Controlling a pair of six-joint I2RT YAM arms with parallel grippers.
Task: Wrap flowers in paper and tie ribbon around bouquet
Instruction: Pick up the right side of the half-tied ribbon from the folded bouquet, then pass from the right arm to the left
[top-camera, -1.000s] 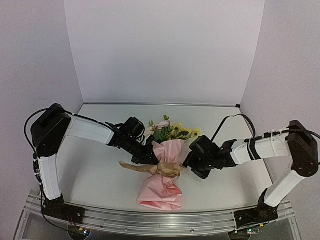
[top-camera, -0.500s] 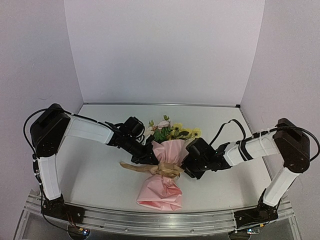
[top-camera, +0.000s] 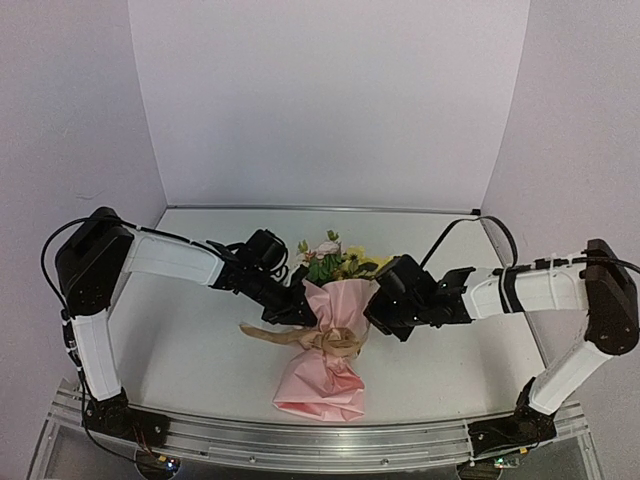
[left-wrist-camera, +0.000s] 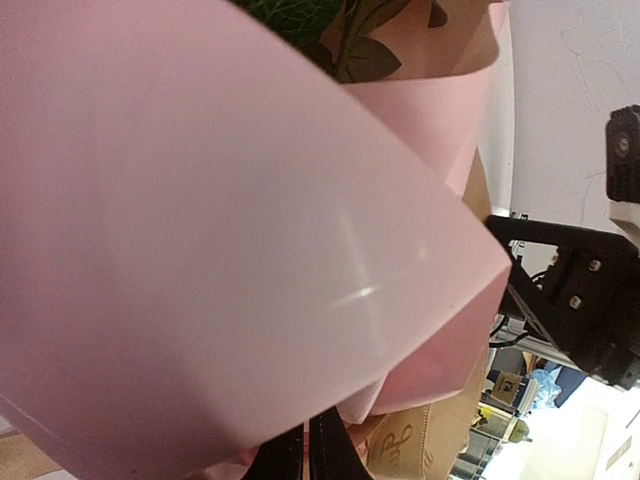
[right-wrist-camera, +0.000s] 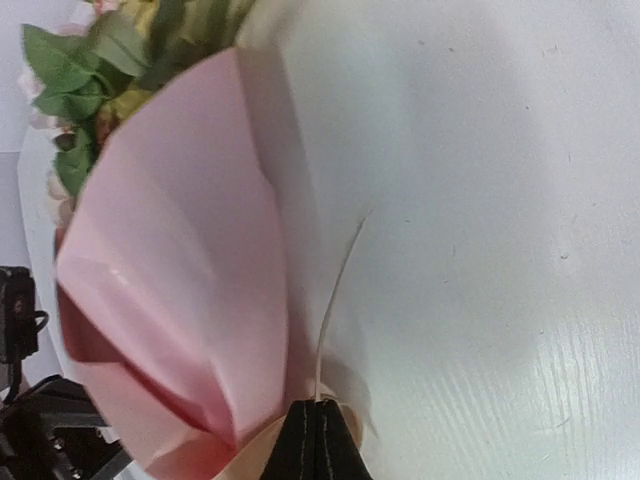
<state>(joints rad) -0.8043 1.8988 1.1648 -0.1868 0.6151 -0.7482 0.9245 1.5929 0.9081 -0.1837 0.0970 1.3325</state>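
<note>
The bouquet lies mid-table: flowers (top-camera: 335, 262) stick out of a cone of pink paper (top-camera: 325, 385), and the tan ribbon (top-camera: 322, 340) is knotted round its waist with a tail to the left. My left gripper (top-camera: 303, 313) presses on the cone's left side. In its wrist view its tips (left-wrist-camera: 306, 455) are shut under a paper fold (left-wrist-camera: 230, 230) with a pink sliver between them, beside the printed ribbon (left-wrist-camera: 420, 450). My right gripper (top-camera: 372, 320) is at the cone's right side. Its tips (right-wrist-camera: 320, 405) are shut on the tan ribbon, seen edge-on.
White walls close in the table (top-camera: 200, 360) at the back and on both sides. An aluminium rail (top-camera: 320, 440) runs along the near edge. The right arm's black body (left-wrist-camera: 580, 290) shows past the paper in the left wrist view.
My right gripper has shut and has moved in against the bouquet's right side, a little higher up the cone. The left gripper and the bouquet have stayed put.
</note>
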